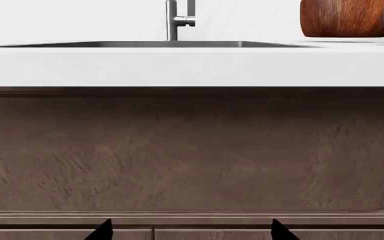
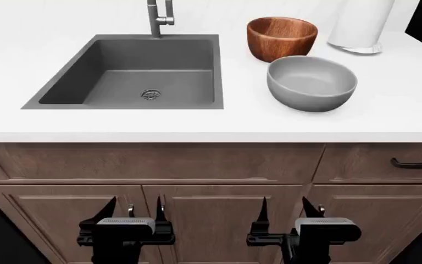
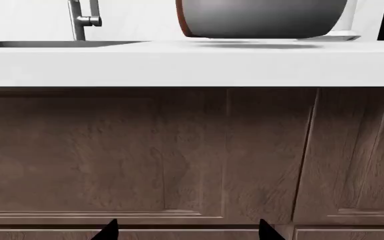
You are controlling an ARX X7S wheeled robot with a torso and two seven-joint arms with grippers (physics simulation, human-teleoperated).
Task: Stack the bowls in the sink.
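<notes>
Two claws, both low in front of the cabinet, well below the counter edge. Left claw [image 2: 135,212] has its fingers spread wide, nothing between them. Right claw [image 2: 293,208] is likewise spread wide and empty. In each wrist view only two dark fingertips poke into the frame, well apart, e.g. left fingertips [image 1: 102,231] and right fingertips [image 3: 107,230].

Just beyond the claws: brown wood cabinet doors [image 2: 218,220], with a drawer front above the right claw carrying one dark handle [image 2: 416,163].

Above and beyond both claws, one white counter [image 2: 196,124].

Two bowls, both on the counter, neither in the sink. One grey bowl [image 2: 311,82] sits upright, beyond and above the right claw, nearest bowl to it. In the right wrist view the grey bowl [image 3: 262,19] sits near the counter's front edge and fills the top of the frame. One wooden bowl [image 2: 281,37] stands upright farther back, behind the grey one and slightly toward the left claw's side; whether they touch, cannot tell. The left wrist view catches the wooden bowl [image 1: 343,18] with a sliver of grey at its side.

One sink [image 2: 64,82], dark grey, recessed, beyond and above the left claw, to the left of both bowls. One round drain [image 2: 151,94] in its floor. Nothing else in the basin.

One steel faucet [image 2: 159,17] at the sink's far rim.

Farthest back, past the wooden bowl on the right claw's side, one white roll [image 2: 357,25], standing upright.
</notes>
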